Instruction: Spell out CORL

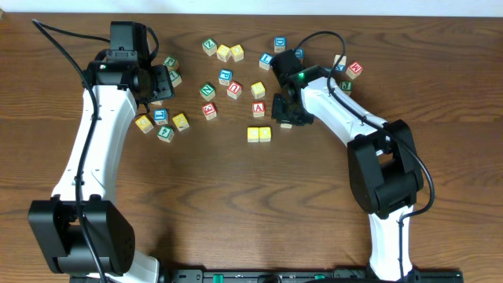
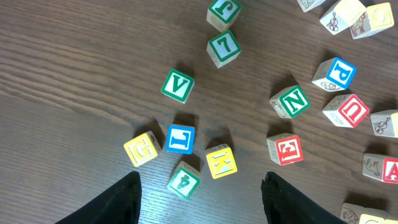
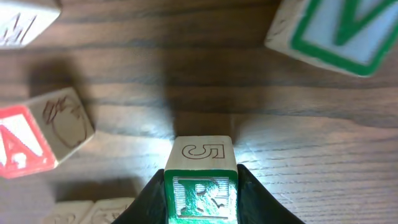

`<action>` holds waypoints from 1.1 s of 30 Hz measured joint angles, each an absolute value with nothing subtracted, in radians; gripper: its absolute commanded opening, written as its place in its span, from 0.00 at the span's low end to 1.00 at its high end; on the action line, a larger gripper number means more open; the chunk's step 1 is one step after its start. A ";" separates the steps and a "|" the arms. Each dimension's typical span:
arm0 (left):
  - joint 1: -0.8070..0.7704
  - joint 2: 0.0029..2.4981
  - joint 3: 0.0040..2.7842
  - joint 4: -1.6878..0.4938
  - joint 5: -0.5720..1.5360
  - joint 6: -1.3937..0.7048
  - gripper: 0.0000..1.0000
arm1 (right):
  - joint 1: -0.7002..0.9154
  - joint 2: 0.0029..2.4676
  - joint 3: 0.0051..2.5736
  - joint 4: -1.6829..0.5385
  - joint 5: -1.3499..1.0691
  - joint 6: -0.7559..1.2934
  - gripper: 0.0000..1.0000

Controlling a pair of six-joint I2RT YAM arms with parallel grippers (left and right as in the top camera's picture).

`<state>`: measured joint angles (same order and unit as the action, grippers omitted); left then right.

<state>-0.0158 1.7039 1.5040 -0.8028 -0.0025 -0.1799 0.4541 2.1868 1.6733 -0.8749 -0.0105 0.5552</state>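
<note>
Fingers of the right claw (image 3: 200, 179) press both sides of the green R cube (image 3: 200, 198), so it is clamped on that cube; whether the cube rests on the worktop (image 3: 298, 155) or hangs just above it I cannot tell. Seen from overhead, it sits near the right end of the two yellow cubes (image 1: 254, 134), which lie side by side, touching. A red A cube (image 3: 25, 140) is close by. The left claw (image 2: 200, 182) stands wide, holding nothing; the blue T cube (image 2: 180, 139) lies before it among loose cubes, well apart from the yellow pair
</note>
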 measured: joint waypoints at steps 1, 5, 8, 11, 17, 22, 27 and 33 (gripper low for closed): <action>-0.016 1.704 1.504 -0.803 -0.002 -0.180 0.61 | 0.454 2.187 1.673 -0.879 -0.025 0.535 0.28; -0.016 1.704 1.504 -0.803 -0.002 -0.180 0.61 | 0.454 2.187 1.673 -0.907 -0.083 0.470 0.29; -0.016 1.703 1.504 -0.803 -0.002 -0.180 0.61 | 0.455 2.187 1.673 -0.933 -0.118 0.437 0.29; -0.016 1.703 1.504 -0.803 -0.002 -0.180 0.61 | 0.458 2.187 1.673 -0.956 -0.134 0.415 0.29; -0.016 1.703 1.504 -0.803 -0.002 -0.180 0.61 | 0.469 2.187 1.673 -0.970 -0.147 0.391 0.30; -0.016 1.704 1.504 -0.803 -0.002 -0.180 0.61 | 0.474 2.187 1.673 -0.970 -0.150 0.384 0.35; -0.016 1.703 1.504 -0.803 -0.002 -0.180 0.61 | 0.479 2.187 1.673 -0.955 -0.150 0.381 0.37; -0.016 1.703 1.504 -0.803 -0.002 -0.180 0.61 | 0.482 2.187 1.673 -0.937 -0.150 0.381 0.37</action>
